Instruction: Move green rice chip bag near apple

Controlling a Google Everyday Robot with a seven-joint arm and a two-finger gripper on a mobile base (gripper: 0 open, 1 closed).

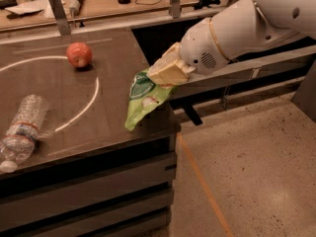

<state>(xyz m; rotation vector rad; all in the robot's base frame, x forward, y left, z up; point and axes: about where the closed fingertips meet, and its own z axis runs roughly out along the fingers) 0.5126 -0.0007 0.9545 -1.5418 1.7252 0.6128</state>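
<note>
While the white arm (232, 31) reaches in from the right, I see the gripper (159, 75) hanging just above the right edge of the dark table (108, 132). Its tan fingers (173, 63) are clamped onto the top edge of the green rice chip bag (142, 98). The bag hangs from the gripper down and to the left, with its round dark logo just below the fingers and its crumpled lower corner reaching toward the tabletop near that edge. I cannot tell whether that corner actually rests on the surface. The apple (79, 54) sits upright on the table, well apart from the gripper, off to its left and farther back, at a gap in a white arc (86, 105) painted on the top. A clear water bottle (22, 130) lies on its side far to the gripper's left and nearer the front, partly inside the arc, with its cap end at the table's left front corner. Behind the gripper runs a wooden bench (98, 6) carrying small clutter I cannot make out. Below and to the right of the gripper is speckled floor (252, 177).
</note>
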